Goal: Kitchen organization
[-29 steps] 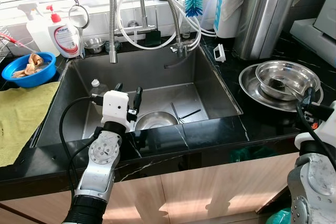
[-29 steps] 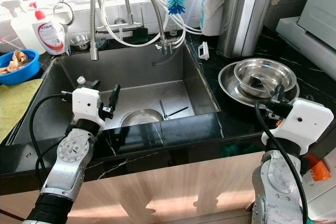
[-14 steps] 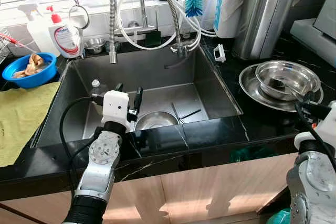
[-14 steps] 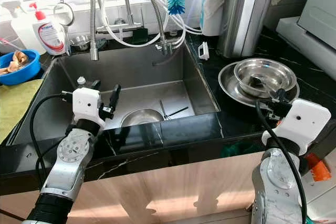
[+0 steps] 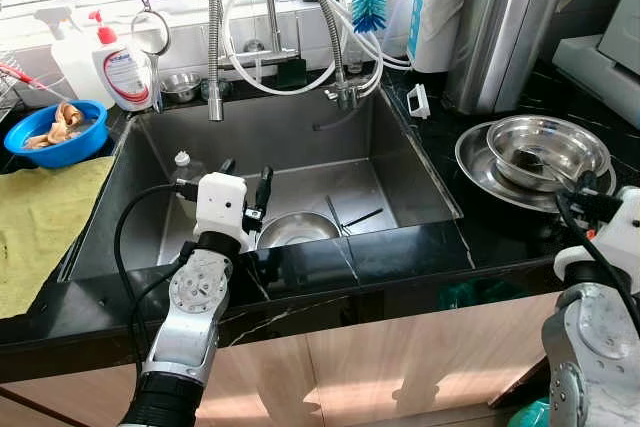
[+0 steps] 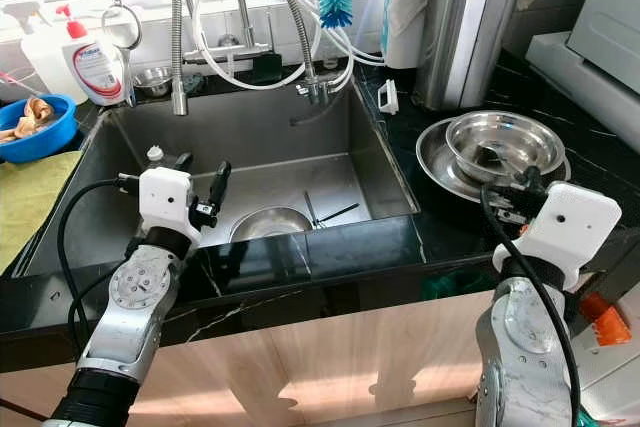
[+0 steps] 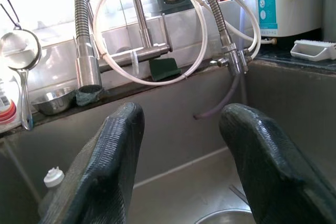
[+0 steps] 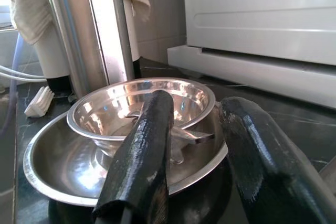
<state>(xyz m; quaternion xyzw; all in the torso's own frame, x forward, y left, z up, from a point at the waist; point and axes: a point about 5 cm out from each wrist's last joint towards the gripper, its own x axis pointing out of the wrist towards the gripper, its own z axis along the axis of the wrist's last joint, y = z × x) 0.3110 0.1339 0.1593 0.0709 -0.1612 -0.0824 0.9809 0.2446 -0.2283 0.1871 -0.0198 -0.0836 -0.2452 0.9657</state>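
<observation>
A small steel bowl [image 5: 295,230] lies in the sink [image 5: 400,162] near its front wall. My left gripper [image 5: 246,173] hovers open just left of that bowl, over the sink's front edge; in the left wrist view its fingers [image 7: 113,156] stand wide apart and hold nothing. On the right counter a steel bowl [image 5: 548,147] with a utensil inside sits in a wider steel dish [image 5: 480,169]. My right gripper [image 6: 515,187] is open at the near rim of that stack, and its fingers [image 8: 144,150] point at the bowl [image 8: 136,111].
A blue bowl of scraps [image 5: 55,132], soap bottles [image 5: 125,72] and a yellow cloth [image 5: 40,217] lie at the left. Faucet hoses [image 5: 300,27] and a blue brush [image 5: 368,2] hang over the sink. A steel knife block [image 5: 505,27] stands behind the bowls. A small bottle [image 5: 181,162] and dark utensils [image 5: 360,217] lie in the sink.
My right gripper has edged slightly forward, toward the stacked steel bowls. The left arm and the bowl in the sink have not moved.
</observation>
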